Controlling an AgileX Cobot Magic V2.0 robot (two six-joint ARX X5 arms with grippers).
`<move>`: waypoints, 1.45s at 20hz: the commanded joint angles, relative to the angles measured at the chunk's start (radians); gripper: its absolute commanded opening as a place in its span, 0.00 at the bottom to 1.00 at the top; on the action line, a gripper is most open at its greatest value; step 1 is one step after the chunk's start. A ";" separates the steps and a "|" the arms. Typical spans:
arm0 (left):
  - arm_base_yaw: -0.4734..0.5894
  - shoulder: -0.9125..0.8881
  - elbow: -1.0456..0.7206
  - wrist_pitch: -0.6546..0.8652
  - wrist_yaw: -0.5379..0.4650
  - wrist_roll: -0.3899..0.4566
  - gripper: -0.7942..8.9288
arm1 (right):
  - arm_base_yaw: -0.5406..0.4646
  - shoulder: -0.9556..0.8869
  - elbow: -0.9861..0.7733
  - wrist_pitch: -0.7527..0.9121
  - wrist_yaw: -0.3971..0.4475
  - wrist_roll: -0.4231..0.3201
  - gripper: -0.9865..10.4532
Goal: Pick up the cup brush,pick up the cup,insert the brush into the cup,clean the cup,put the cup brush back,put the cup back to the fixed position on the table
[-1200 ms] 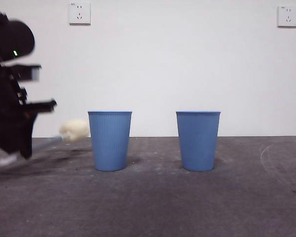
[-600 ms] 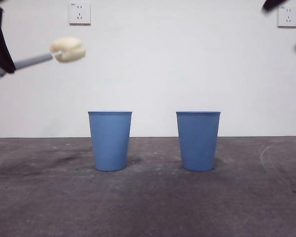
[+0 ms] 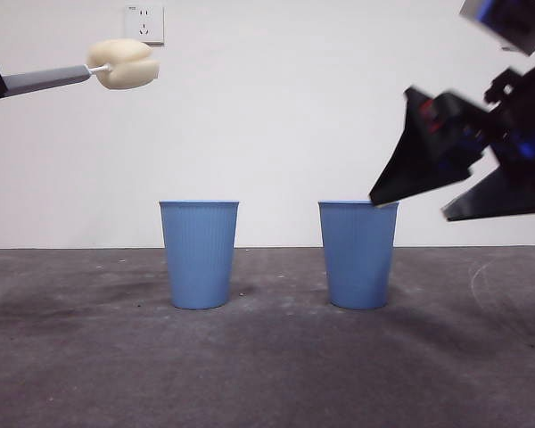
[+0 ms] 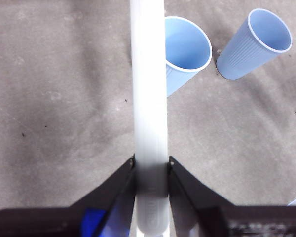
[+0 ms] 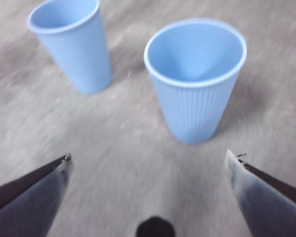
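I see the left gripper [image 4: 150,165] clamped on the grey handle of the cup brush [image 3: 123,64], holding it high above the table [image 3: 267,357] at the left of the front view, sponge head up near the wall socket [image 3: 144,23]. My right gripper [image 5: 148,160] has its jaws spread wide and hangs just above and beside the cup [image 3: 358,254] on the right — not touching it — while the other cup [image 3: 199,254] stands upright to its left, well apart.
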 commanded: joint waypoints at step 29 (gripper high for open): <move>0.000 -0.002 -0.004 -0.025 0.026 0.053 0.07 | 0.003 0.764 0.152 0.727 0.145 0.064 0.33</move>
